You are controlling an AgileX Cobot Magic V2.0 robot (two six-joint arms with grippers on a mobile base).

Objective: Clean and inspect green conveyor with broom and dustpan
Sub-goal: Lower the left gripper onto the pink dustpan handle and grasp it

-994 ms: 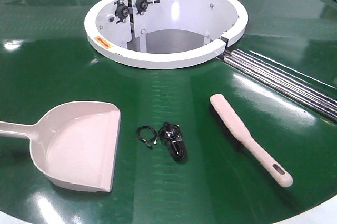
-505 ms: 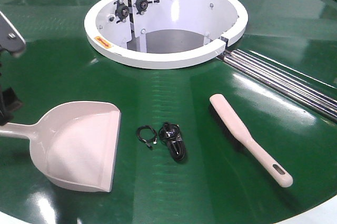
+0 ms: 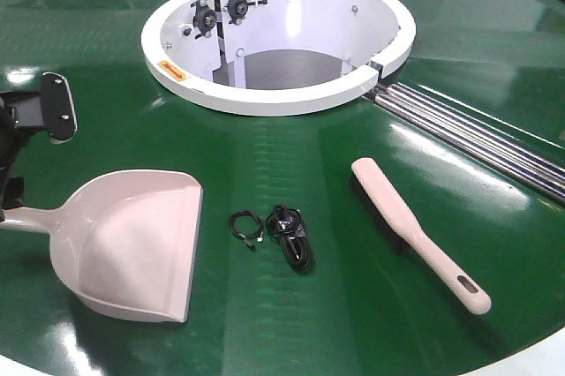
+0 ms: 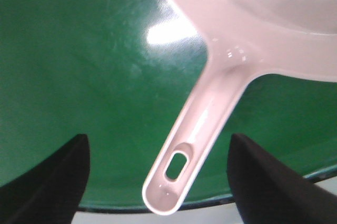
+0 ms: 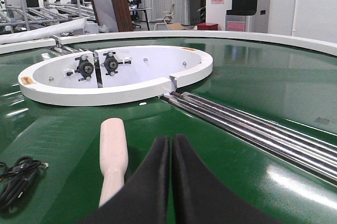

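The green conveyor point(image 3: 291, 160) fills the front view. On it at the left lies the pale pink dustpan point(image 3: 132, 244), mouth to the right, handle running off the left edge. My left gripper point(image 3: 31, 142) hangs open over that handle. In the left wrist view its two dark fingers point(image 4: 58, 182) stand wide on either side of the handle's slotted end point(image 4: 181, 163), touching nothing. The broom point(image 3: 415, 226) lies at the right, bristles down. My right gripper point(image 5: 169, 142) is shut and empty, held level above the belt's near side with the broom point(image 5: 113, 150) ahead to its left; the front view does not show it.
A white ring hub point(image 3: 265, 98) rises from the belt's middle, with silver rails point(image 3: 477, 142) running off to the right. Two small black cable coils point(image 3: 287, 233) lie between dustpan and broom. The belt's white edge point(image 4: 295, 203) is close behind the handle end.
My left gripper has come in from the left edge and dropped toward the dustpan handle. Dustpan, broom and cables lie where they were.
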